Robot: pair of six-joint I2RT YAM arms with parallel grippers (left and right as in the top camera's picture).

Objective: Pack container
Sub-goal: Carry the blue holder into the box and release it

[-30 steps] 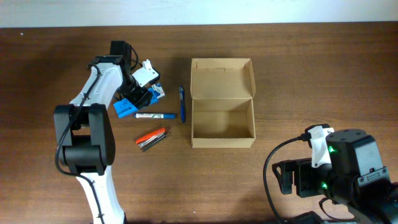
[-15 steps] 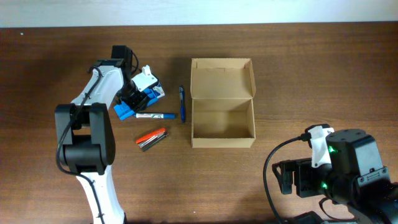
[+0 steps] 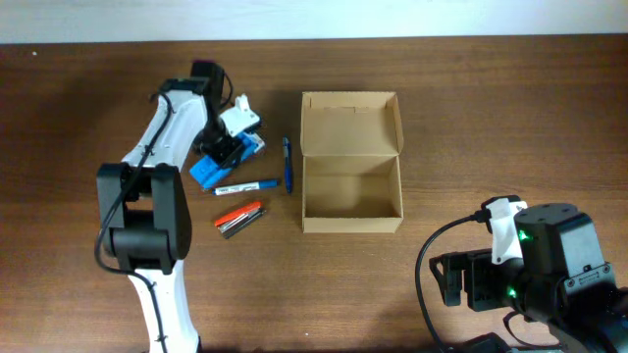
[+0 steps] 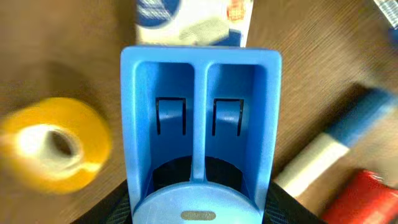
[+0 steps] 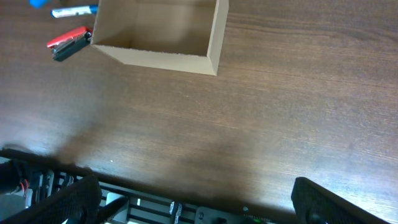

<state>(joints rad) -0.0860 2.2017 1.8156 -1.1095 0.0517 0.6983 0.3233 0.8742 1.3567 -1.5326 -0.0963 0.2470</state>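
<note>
Box [image 3: 351, 186]: plain tan cardboard, rectangular, open, inner floor in plain view. The lid flap is laid back toward 12 o'clock. It sits mid-table.
Left gripper [image 3: 228, 147] is at 9–10 o'clock of the box, fingers either side of a blue plastic part [image 4: 199, 124]. Clamped.
Yellow tape roll [image 4: 53, 143] is just beside that part.
Pen [image 3: 287, 164] and marker [image 3: 245, 183] lie at 9 o'clock of the box.
Right gripper [image 5: 199, 199] is at 5 o'clock, jaws wide apart.

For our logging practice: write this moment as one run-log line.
left fingers: over blue plastic holder, gripping | right fingers: open, empty | container: lid open, empty | blue pen: outside container
</note>
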